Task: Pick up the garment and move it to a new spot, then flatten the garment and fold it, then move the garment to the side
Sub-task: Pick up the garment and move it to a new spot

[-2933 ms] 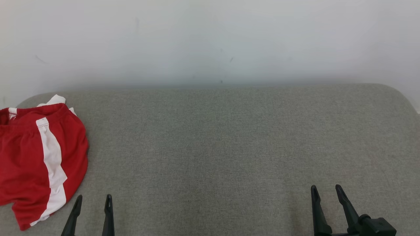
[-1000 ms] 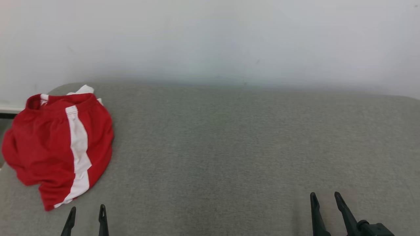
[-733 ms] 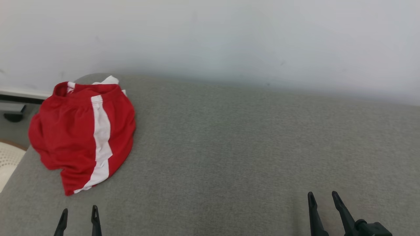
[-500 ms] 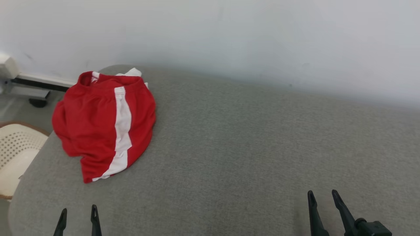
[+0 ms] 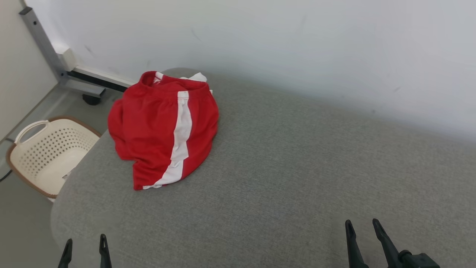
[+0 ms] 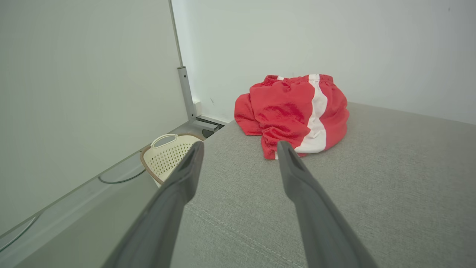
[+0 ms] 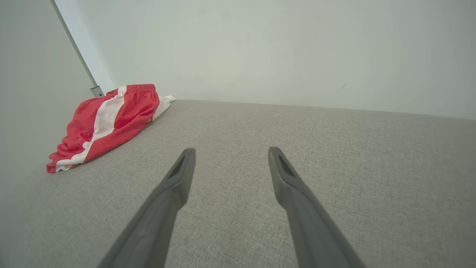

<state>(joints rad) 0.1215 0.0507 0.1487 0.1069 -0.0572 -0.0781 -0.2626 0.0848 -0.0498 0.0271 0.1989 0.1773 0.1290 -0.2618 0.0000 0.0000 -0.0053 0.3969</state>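
Note:
The garment is a pair of red shorts with a white side stripe, bunched in a heap near the far left corner of the grey padded surface. The left wrist view has the garment just ahead of my fingers, and the right wrist view has the garment far off to the left. My left gripper hangs open at the lower left, well short of the shorts. My right gripper stands open at the lower right with nothing between its fingers.
A cream perforated laundry basket stands on the floor beside the surface's left edge. A grey metal post and its base rail run along the white wall behind the basket. The wall borders the surface's far side.
The camera has swung to the left, so the shorts now sit nearer the picture's middle and the basket and post have come into view. Both grippers stay open.

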